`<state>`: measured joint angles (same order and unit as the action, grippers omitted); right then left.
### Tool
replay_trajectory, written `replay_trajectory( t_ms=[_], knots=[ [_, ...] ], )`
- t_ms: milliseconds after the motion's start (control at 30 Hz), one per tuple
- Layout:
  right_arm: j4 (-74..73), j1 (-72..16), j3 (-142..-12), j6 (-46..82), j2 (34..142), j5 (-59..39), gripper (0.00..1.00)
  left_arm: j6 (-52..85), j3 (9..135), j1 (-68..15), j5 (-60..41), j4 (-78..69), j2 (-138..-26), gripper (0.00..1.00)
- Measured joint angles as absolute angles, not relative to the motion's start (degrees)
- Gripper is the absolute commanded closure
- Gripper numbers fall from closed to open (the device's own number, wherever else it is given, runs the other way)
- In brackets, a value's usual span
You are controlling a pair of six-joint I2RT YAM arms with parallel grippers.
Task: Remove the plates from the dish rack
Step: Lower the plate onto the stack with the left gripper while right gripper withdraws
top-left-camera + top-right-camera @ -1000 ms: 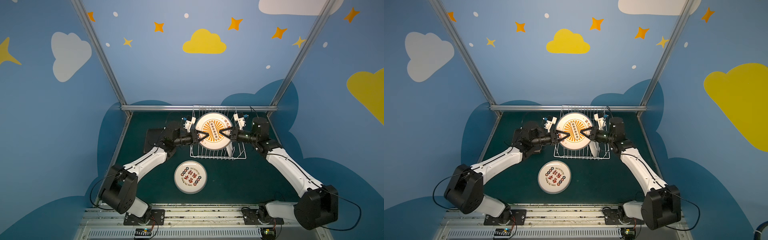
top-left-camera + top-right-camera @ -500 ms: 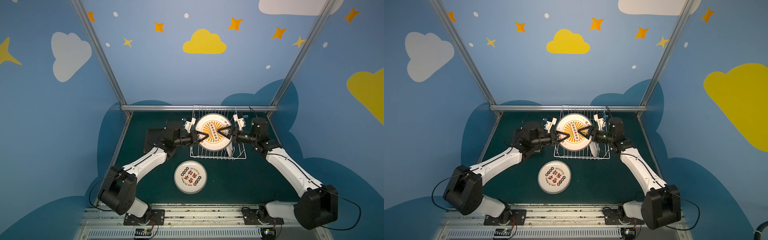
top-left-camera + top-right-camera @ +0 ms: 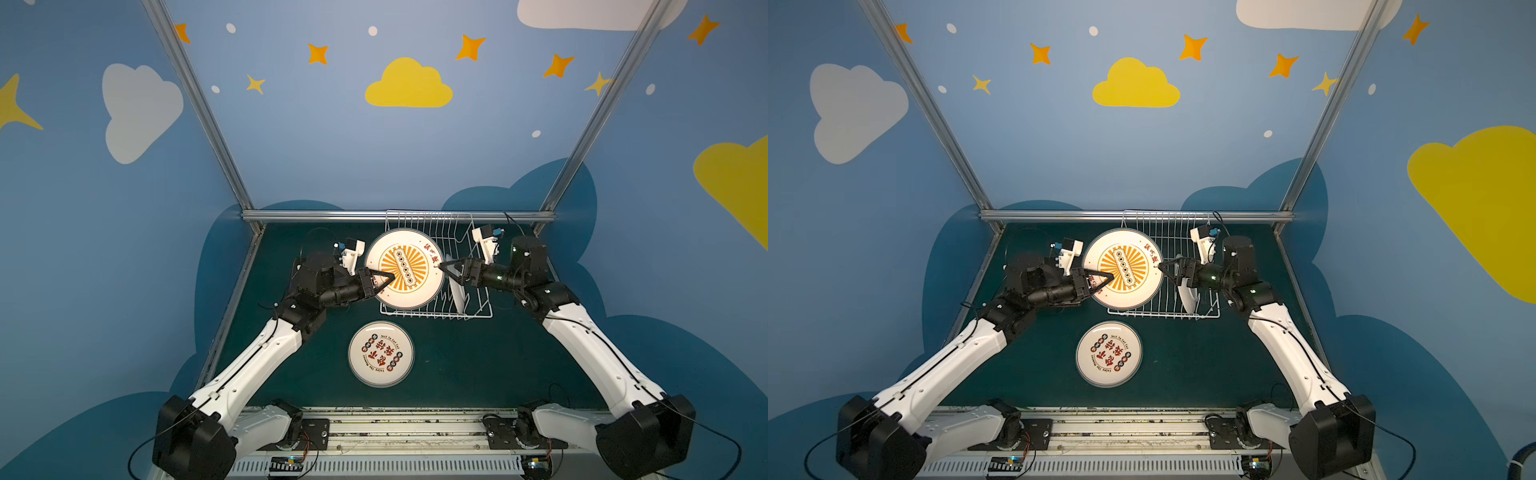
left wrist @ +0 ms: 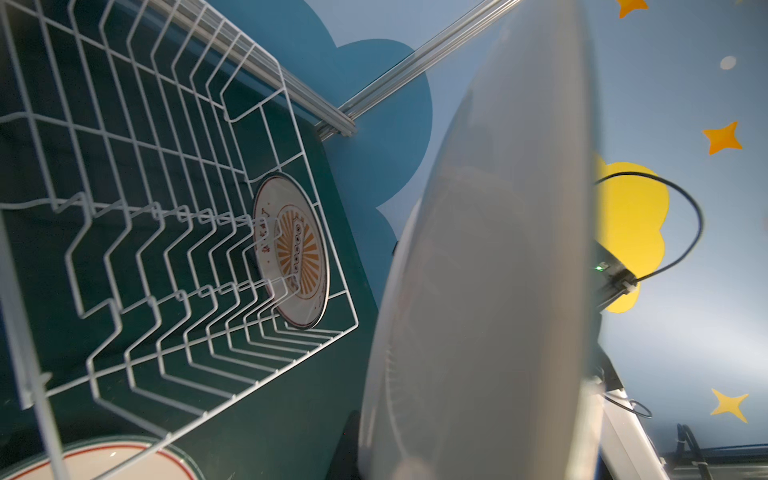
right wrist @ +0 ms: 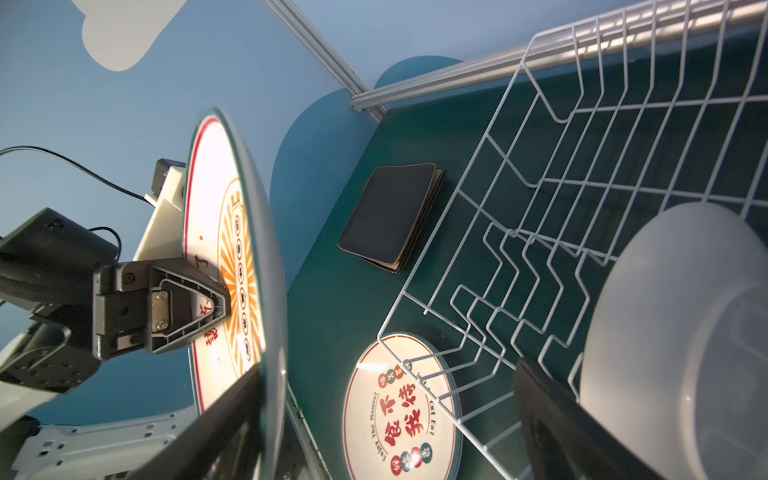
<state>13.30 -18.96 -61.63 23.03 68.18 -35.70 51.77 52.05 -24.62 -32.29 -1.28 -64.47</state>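
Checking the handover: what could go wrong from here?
1. Only the left hand grips the raised plate, by one rim; it may tilt or slip onto the rack.
2. The open right hand has fingers either side of that plate's rim; backing off askew could knock it.
3. The plate standing in the rack sits close under the right hand and might get bumped.

Glossy glazed plates [image 3: 405, 270], white-coated wire dish rack [image 3: 436, 316], matt dark-green tabletop [image 3: 478, 365], brushed metal frame rail [image 3: 316, 215]
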Motion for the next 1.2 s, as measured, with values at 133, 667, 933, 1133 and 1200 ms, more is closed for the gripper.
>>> replay_trajectory(
  t_ms=[133, 667, 933, 1133, 1200],
  knots=[
    [16.2, -20.3, -61.6, 15.9, 65.4, -32.8, 0.10, 51.3, 50.4, -23.9, -30.3, 6.5, -60.1, 0.97],
    [22.3, -28.7, -57.5, -6.6, 57.3, -24.4, 0.10, 50.3, 42.1, -23.1, -24.2, 35.2, -40.0, 0.97],
    [24.2, -30.5, -57.5, -9.3, 57.3, -21.3, 0.10, 50.4, 35.0, -23.1, -23.6, 43.6, -34.2, 0.97],
    [24.8, -31.3, -57.5, -10.3, 57.8, -19.4, 0.10, 51.5, 29.5, -23.1, -23.9, 43.1, -34.5, 0.97],
    [24.9, -31.5, -57.3, -10.5, 57.9, -18.9, 0.10, 52.2, 27.9, -23.1, -24.2, 41.4, -35.2, 0.97]
  ],
)
